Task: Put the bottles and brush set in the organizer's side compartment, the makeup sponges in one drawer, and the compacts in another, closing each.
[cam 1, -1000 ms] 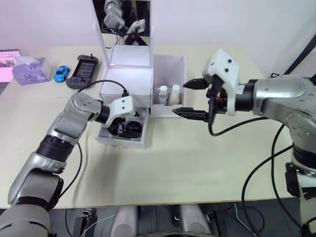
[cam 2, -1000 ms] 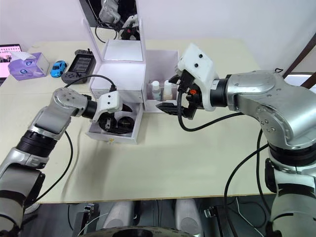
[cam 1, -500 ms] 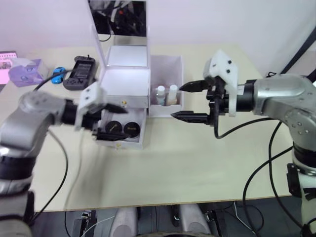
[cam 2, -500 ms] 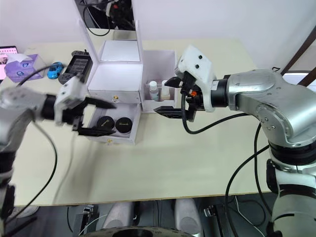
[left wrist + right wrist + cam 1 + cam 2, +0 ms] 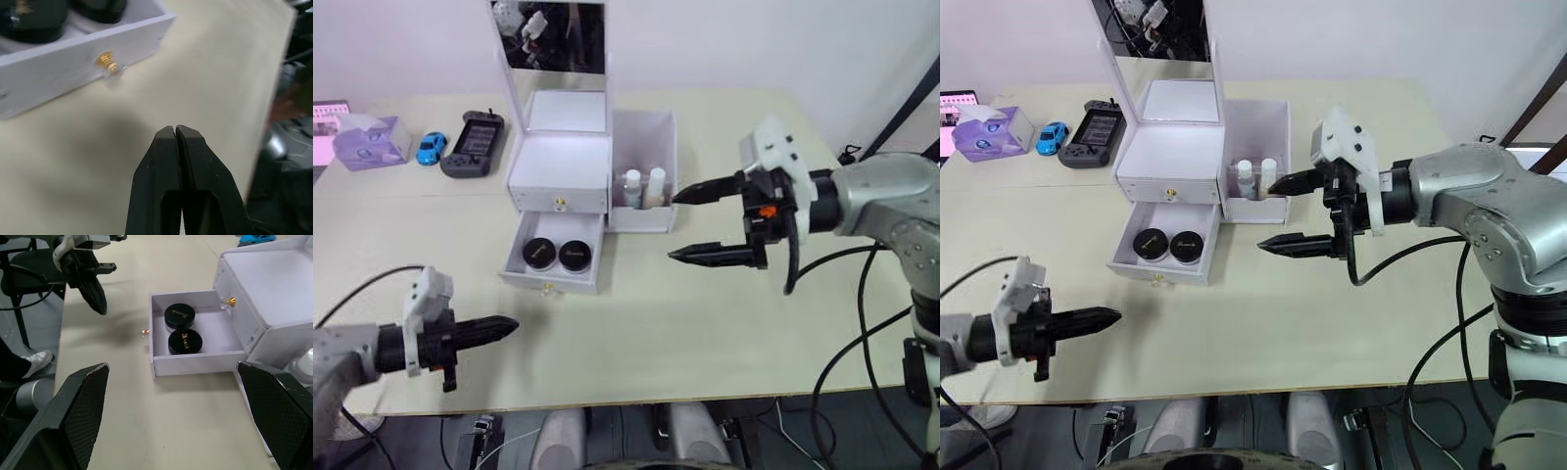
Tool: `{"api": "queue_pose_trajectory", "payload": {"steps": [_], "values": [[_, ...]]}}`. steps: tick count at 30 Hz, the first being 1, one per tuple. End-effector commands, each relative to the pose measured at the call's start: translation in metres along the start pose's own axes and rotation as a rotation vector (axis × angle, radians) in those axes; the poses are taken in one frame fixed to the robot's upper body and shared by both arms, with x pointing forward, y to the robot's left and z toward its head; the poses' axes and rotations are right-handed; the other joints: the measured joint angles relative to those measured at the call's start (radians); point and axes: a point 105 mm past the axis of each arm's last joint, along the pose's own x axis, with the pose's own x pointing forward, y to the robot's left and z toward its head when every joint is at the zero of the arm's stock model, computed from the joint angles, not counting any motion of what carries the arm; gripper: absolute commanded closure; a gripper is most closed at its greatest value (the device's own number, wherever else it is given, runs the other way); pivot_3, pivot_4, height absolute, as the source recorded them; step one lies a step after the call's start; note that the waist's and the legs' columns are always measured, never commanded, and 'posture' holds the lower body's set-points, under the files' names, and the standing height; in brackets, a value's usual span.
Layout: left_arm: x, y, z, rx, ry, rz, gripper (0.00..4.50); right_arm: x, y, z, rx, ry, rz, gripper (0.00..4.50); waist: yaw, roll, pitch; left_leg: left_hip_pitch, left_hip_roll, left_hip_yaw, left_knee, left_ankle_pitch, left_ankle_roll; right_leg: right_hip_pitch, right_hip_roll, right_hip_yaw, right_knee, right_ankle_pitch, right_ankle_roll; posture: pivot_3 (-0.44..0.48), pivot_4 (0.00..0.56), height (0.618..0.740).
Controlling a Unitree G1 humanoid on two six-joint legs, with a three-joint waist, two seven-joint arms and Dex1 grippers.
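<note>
Left eye view shows the two compacts (image 5: 558,254) lying in the organizer's (image 5: 560,168) open lower drawer (image 5: 554,264), still needing closing, with the left gripper (image 5: 499,328) pinched shut in front of it and the right gripper (image 5: 690,225) spread wide beside the side compartment (image 5: 643,176) holding the bottles (image 5: 645,188).

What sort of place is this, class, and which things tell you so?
Probably an indoor robot test room: a plain table by a bare wall, staged with a white organizer, a tissue box, a toy car and trailing cables.
</note>
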Motion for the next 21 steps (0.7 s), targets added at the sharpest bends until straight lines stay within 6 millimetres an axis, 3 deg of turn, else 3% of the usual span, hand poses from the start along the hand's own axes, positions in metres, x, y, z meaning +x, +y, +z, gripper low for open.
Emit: {"api": "queue_pose_trajectory", "payload": {"steps": [1,11,21], "values": [[0.013,0.009,-0.005,0.026,-0.012,0.058,4.38,-0.003,-0.006,0.004,-0.042,0.009,-0.043,0.00,0.001,0.000,0.000,0.000,0.000,0.000,0.000,0.000,0.000,0.000,0.000,0.000,0.000,0.000,0.000,0.000,0.150,0.740],[0.056,0.040,0.011,0.066,-0.100,0.131,4.38,-0.001,-0.007,0.010,-0.059,0.000,-0.064,0.00,-0.002,0.000,0.000,0.000,0.000,0.001,0.000,0.000,0.000,0.000,0.001,0.000,-0.001,0.001,-0.002,0.000,0.150,0.740],[0.082,0.059,0.050,0.169,-0.142,0.132,4.38,-0.005,-0.012,0.011,-0.073,0.025,-0.131,0.00,0.012,0.000,0.000,0.000,0.000,0.000,0.002,0.001,0.002,0.000,0.001,0.000,0.000,0.004,-0.003,0.000,0.150,0.740]]}}
